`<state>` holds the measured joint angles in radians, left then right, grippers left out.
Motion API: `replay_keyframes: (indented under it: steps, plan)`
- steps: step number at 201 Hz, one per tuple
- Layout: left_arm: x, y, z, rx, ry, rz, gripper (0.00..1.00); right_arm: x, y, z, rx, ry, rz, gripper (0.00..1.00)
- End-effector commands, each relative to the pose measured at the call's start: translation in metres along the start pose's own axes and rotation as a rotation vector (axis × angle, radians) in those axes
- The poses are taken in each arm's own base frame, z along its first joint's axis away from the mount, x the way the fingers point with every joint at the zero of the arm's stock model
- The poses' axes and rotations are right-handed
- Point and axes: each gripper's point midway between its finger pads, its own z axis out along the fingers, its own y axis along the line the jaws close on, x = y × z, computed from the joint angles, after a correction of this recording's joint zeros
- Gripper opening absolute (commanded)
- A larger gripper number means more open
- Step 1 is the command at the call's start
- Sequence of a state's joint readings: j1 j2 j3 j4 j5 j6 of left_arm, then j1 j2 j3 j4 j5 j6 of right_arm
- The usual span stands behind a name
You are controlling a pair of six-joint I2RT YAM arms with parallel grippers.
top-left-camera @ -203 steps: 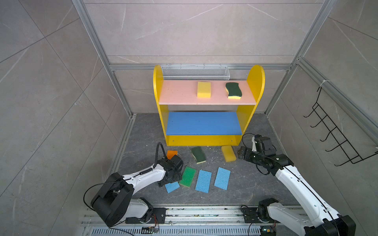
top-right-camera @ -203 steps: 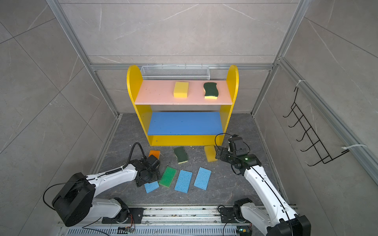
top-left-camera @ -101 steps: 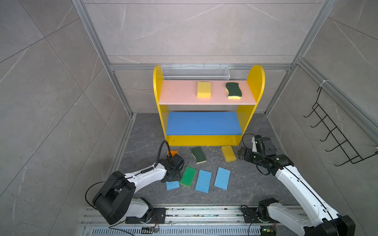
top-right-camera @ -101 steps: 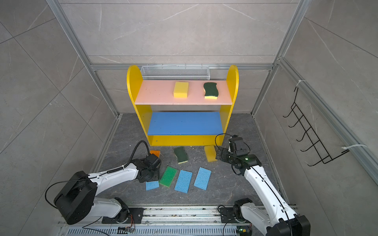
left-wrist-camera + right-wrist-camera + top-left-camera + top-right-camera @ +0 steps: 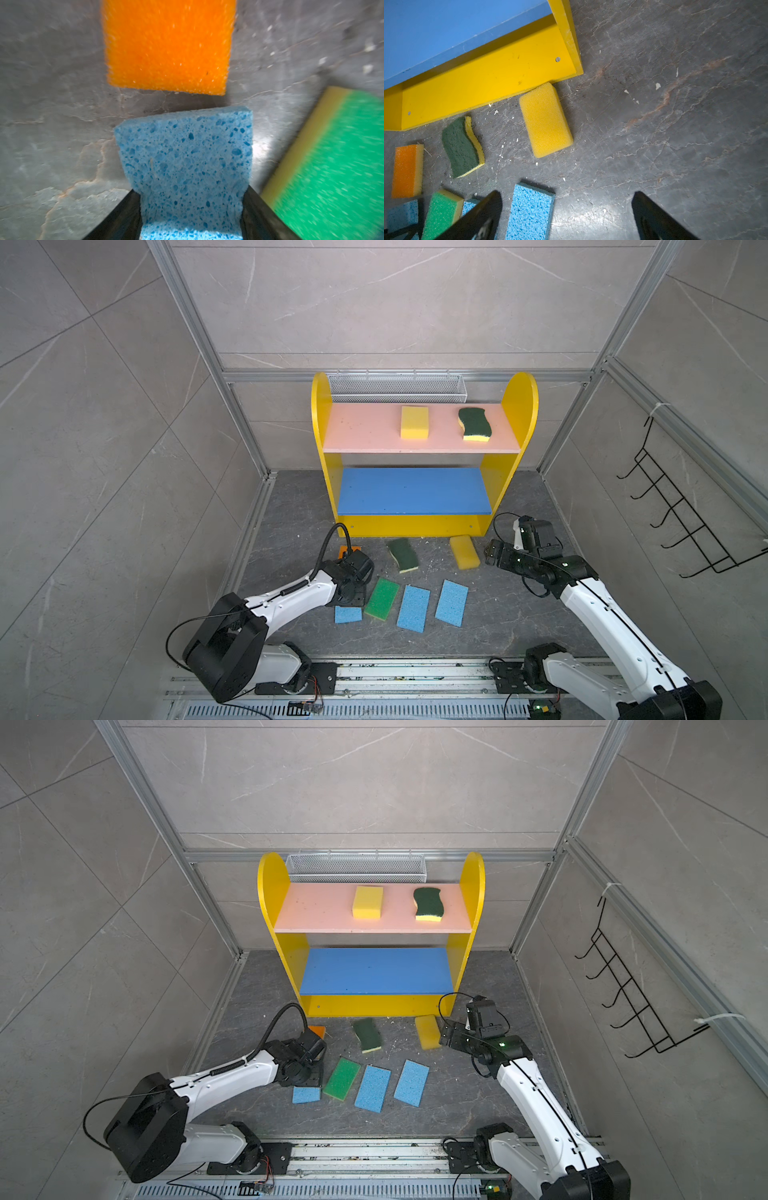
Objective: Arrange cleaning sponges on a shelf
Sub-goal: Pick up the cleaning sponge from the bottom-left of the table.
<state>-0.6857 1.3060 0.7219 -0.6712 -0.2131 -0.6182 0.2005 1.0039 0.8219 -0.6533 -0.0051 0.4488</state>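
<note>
Grey stone floor (image 5: 511, 626) inside a tiled booth | left gripper (image 5: 190, 192) pinching the small blue sponge (image 5: 185, 149) low at the floor — bright green sponge (image 5: 382, 597) just beside, orange sponge (image 5: 166, 45) nearer the shelf (image 5: 415, 526) | right gripper (image 5: 566, 195) jaws spread, empty — near the loose yellow sponge (image 5: 546, 120) | pink board (image 5: 361, 431) holds a yellow block (image 5: 414, 422) and wavy green sponge (image 5: 474, 423)

- light blue sponge (image 5: 187, 162): coarse, open-pored foam, matt
- orange sponge (image 5: 166, 45): finer-grained foam, matt
- shelf (image 5: 488, 83): smooth painted boards, slight sheen
- tabletop (image 5: 675, 124): veined stone-look surface, faintly glossy
- wire basket (image 5: 395, 387): white metal mesh
</note>
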Motion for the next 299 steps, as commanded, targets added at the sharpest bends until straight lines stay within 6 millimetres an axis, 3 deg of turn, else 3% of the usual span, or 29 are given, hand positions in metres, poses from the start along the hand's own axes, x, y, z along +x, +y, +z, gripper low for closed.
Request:
replay_keyframes:
  steps: [1,112,187,259,299]
  plan:
    - [-0.015,0.004,-0.033,-0.001,-0.061,0.032,0.69,0.003,0.002,0.000,-0.019,0.010,-0.014,0.99]
    - [-0.092,-0.005,-0.183,-0.001,-0.333,0.143,0.67,-0.012,0.012,-0.017,-0.051,-0.023,-0.037,1.00]
    - [-0.173,-0.038,-0.296,0.006,-0.589,0.282,0.68,-0.010,0.018,-0.018,-0.091,-0.014,-0.038,1.00]
    - [-0.237,-0.072,-0.372,0.019,-0.871,0.394,0.67,-0.014,0.018,-0.026,-0.079,-0.024,-0.065,1.00]
    - [-0.272,-0.069,-0.416,-0.064,-1.094,0.348,0.70,-0.008,0.018,-0.018,-0.085,0.007,-0.066,0.99]
